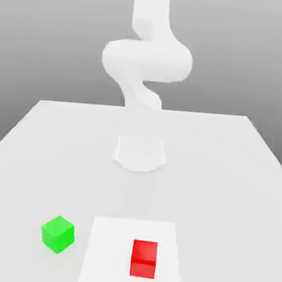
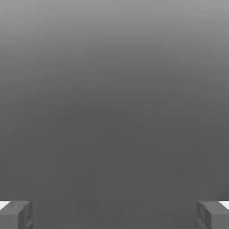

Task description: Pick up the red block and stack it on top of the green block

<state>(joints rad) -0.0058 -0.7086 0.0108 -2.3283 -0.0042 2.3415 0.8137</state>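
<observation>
A red block (image 1: 143, 258) rests on the white table (image 1: 59, 155), near the front edge and toward the exterior view's right. A green block (image 1: 58, 233) sits apart from it, toward the exterior view's left, turned slightly on its base. In the hand view my gripper (image 2: 114, 215) is open, its two grey fingertips (image 2: 15, 214) wide apart with nothing between them and plain grey background behind. The white arm (image 1: 147, 60) rises from its base and bends upward out of the exterior picture.
The arm's round base (image 1: 140, 153) stands at the middle of the table, behind both blocks. A brighter white square patch (image 1: 108, 248) lies under the red block. Table edges run along both sides.
</observation>
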